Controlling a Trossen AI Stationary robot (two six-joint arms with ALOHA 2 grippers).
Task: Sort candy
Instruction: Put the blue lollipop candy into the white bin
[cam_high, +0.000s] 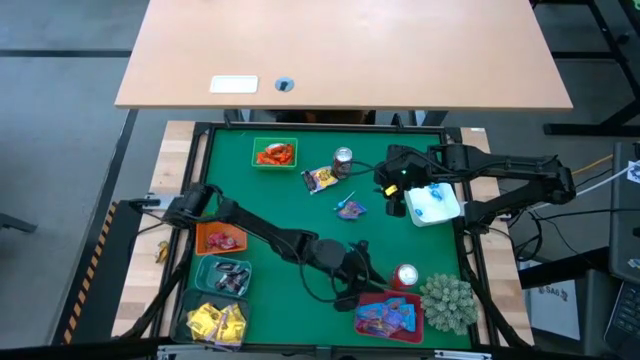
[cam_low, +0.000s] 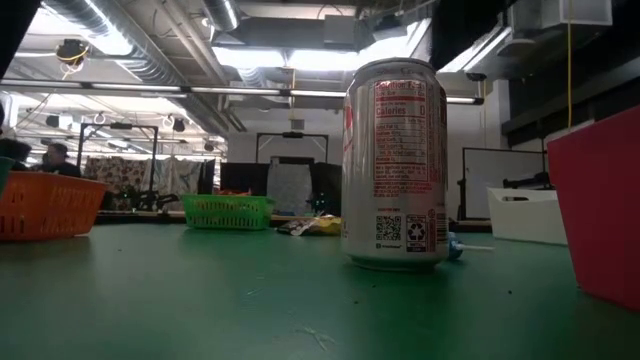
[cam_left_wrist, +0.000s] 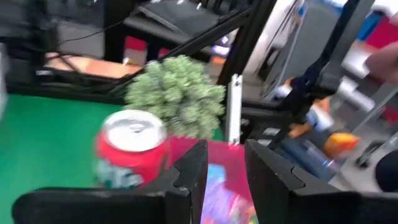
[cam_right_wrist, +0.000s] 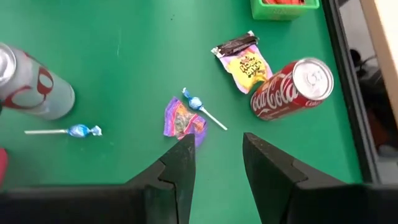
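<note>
Left gripper hangs over the red bin at the mat's near right corner, jaws parted, nothing between them: looks like a drop-off step just made; purple and blue candy lies in that bin.

Right gripper hovers near the far right edge, jaws apart and empty, above loose candy mid-mat: a purple packet, a blue lollipop, a yellow packet.

Likely next: descend on the purple packet, clearing the tipped can.

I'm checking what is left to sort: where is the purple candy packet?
In the high view the purple candy packet lies loose on the green mat near the middle, just left of the right gripper, below the yellow packet.
</note>
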